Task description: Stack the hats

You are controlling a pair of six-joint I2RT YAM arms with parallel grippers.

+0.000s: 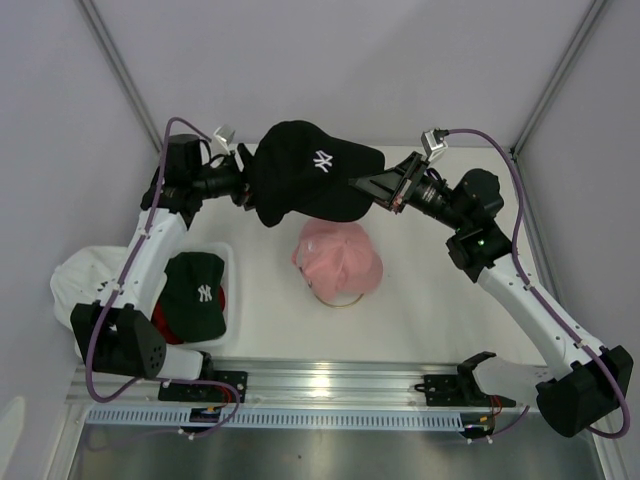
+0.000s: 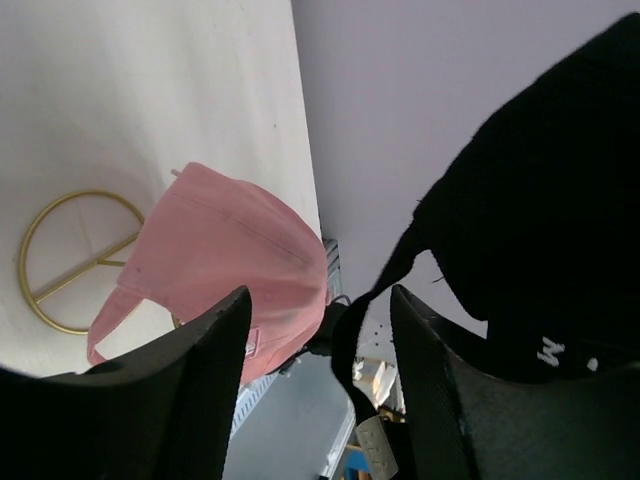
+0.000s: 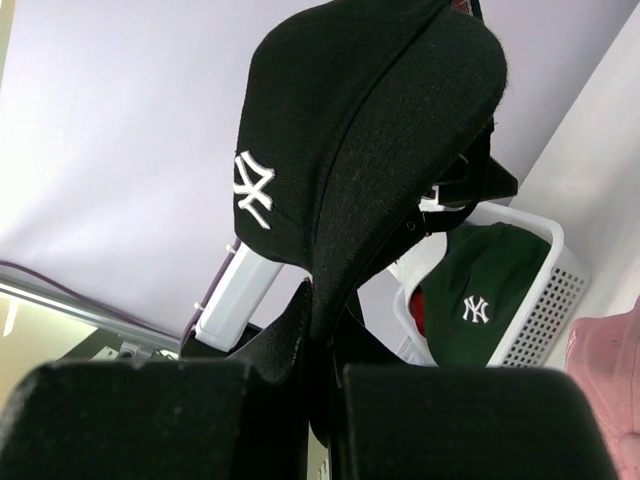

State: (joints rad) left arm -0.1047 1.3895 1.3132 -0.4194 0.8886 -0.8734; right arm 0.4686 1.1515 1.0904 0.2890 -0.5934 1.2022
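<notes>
The black cap (image 1: 315, 175) hangs in the air beyond the pink cap (image 1: 338, 258). The right gripper (image 3: 322, 340) is clamped tight on its brim. The left gripper (image 2: 320, 300) is parted around its back strap, not pinching.

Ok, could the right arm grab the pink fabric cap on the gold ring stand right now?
Probably not yet: the right fingers are shut on the brim of the black fabric NY cap. The pink cap itself lies uncovered, apparently within reach.
</notes>
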